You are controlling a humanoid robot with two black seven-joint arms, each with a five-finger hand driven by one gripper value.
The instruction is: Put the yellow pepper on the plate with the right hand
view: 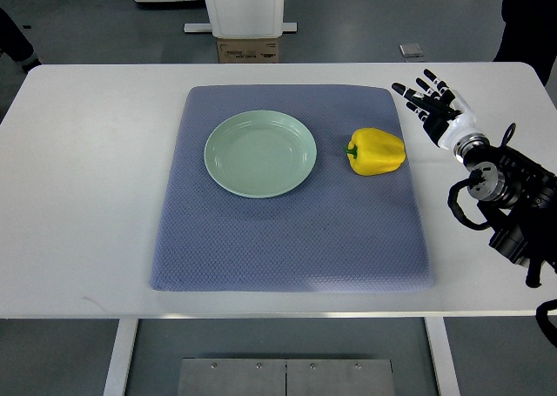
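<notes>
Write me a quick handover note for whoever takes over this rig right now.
Right hand: open, fingers spread, holding nothing, over the table to the right of the yellow pepper, not touching it.
Left hand: not in view.
Yellow pepper lies on the blue mat, right of the plate, apart from it.
Plate holds nothing.
Done: nothing grasped yet.
Left: grasp the pepper, carry it left, set it on the plate.
</notes>
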